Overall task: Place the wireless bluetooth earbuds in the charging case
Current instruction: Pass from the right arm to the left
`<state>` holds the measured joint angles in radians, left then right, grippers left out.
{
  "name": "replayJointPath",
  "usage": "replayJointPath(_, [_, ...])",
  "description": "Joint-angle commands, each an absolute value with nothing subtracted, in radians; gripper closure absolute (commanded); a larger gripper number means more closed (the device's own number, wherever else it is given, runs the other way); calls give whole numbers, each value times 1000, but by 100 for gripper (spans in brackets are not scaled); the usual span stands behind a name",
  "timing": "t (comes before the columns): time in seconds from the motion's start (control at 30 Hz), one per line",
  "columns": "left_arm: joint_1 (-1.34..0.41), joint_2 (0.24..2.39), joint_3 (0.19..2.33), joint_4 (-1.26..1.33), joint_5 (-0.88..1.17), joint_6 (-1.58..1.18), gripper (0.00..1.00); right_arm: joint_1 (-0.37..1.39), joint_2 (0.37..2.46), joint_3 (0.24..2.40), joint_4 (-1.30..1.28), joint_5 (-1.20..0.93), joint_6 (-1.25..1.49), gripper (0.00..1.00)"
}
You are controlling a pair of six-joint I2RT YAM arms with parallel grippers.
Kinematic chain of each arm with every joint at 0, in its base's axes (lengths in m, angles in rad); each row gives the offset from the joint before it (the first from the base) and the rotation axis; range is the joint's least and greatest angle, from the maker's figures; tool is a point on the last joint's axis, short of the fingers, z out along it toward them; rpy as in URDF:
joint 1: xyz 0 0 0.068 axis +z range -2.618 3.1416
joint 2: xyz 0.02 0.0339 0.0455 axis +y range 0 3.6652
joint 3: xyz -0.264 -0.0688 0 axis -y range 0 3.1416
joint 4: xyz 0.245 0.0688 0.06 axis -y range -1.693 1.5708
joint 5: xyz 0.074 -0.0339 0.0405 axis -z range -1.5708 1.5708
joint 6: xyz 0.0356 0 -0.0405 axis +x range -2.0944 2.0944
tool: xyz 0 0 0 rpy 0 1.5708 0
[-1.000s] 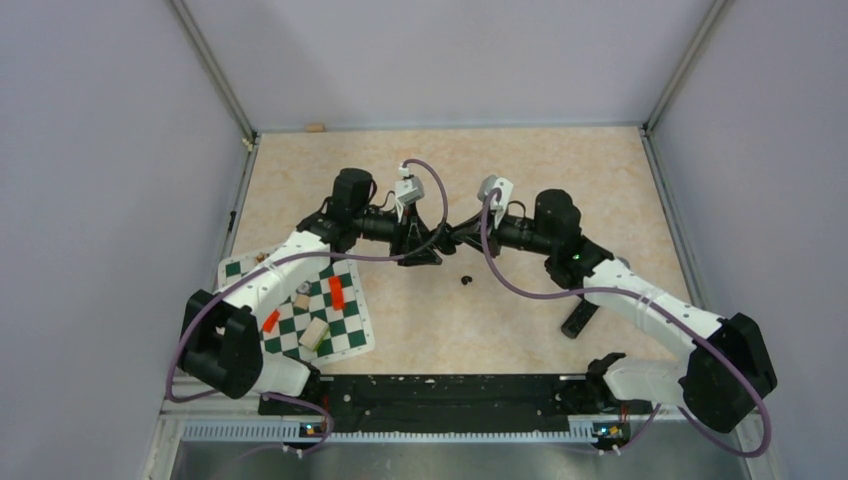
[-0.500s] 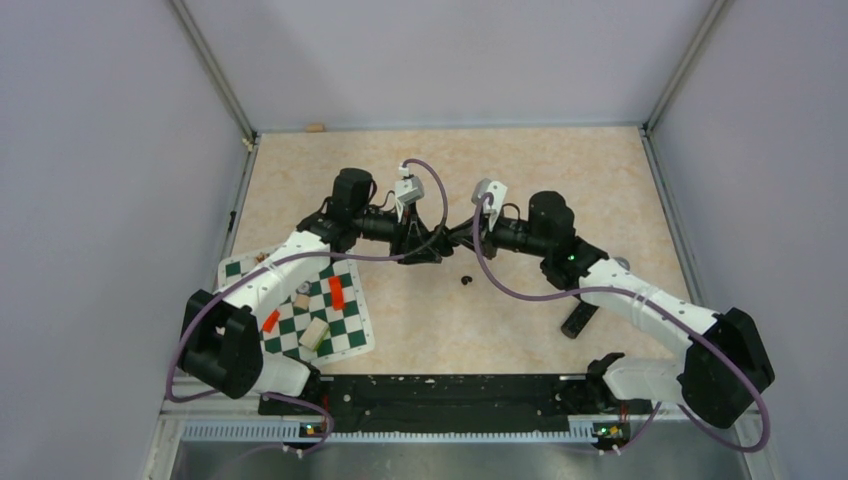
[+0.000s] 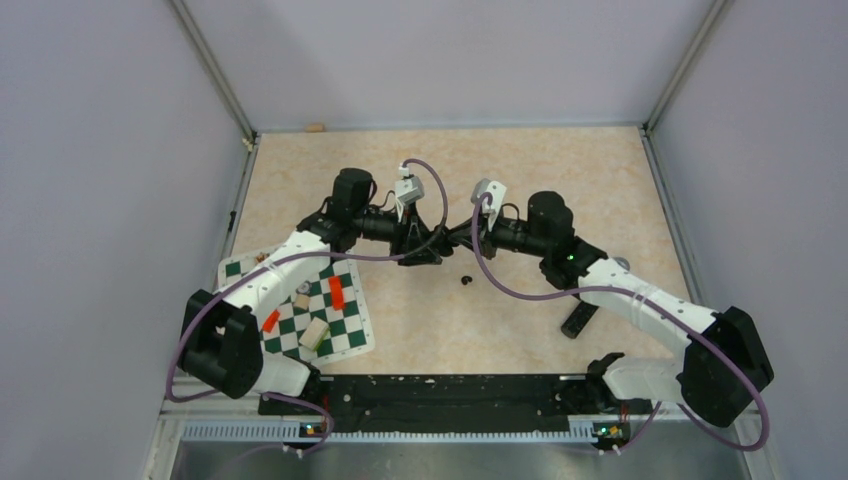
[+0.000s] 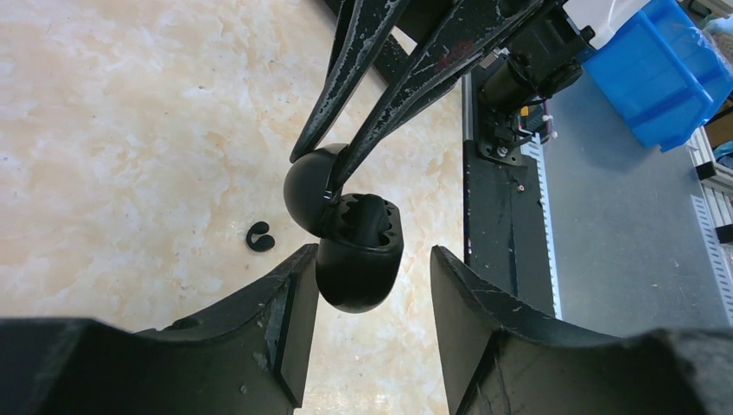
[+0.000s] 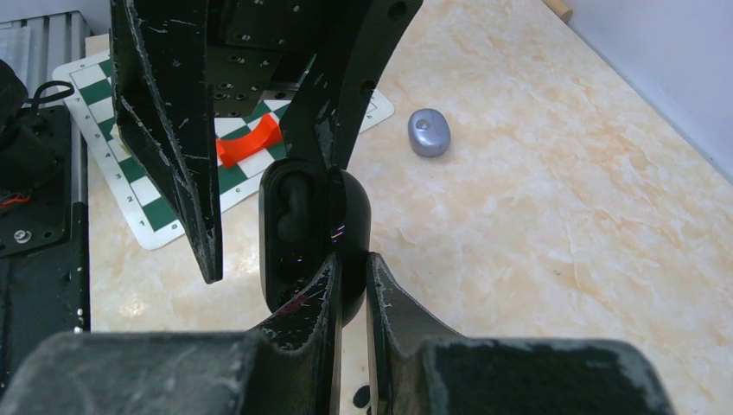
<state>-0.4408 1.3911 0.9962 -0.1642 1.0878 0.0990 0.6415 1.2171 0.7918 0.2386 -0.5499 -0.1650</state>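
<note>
The charging case (image 4: pixel 354 277) is glossy black, oval and hinged, and it hangs open above the table with moulded wells showing. My right gripper (image 5: pixel 353 259) is shut on its lid (image 5: pixel 350 212). My left gripper (image 4: pixel 370 255) is open, with its jaws on either side of the case base (image 5: pixel 285 233). A dark rounded piece sits in one well. No pale lilac earbuds show. A small black C-shaped piece (image 4: pixel 258 236) lies on the table below the case and also shows in the top view (image 3: pixel 465 279). A shut bluish-grey pebble-shaped oval (image 5: pixel 428 132) lies on the table. Both grippers meet mid-table (image 3: pixel 443 245).
A green-and-white chequered mat (image 3: pixel 345 330) with red pieces and small blocks lies at the left. A long black cylinder (image 3: pixel 578 318) lies by the right arm. A black rail (image 3: pixel 440 390) runs along the near edge. A blue bin (image 4: pixel 657 78) stands beyond the table.
My right arm has shifted slightly left toward the left gripper. The left arm has stayed where it was, and the case has moved with the right gripper.
</note>
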Motion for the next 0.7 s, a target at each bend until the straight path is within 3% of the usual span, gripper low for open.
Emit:
replayJointPath(0.0, [-440,1394,1004,-126,1078,99,44,657,1206,808,270,-560,-170,100])
replayJointPath(0.4, [-441,1403,1011,-127,1084,97,56,657,1209,811,265,-566,-167,100])
replayJointPath(0.67, [-442,1405,1009,-127,1097,102,57,663,1214,815,262,-571,-166,100])
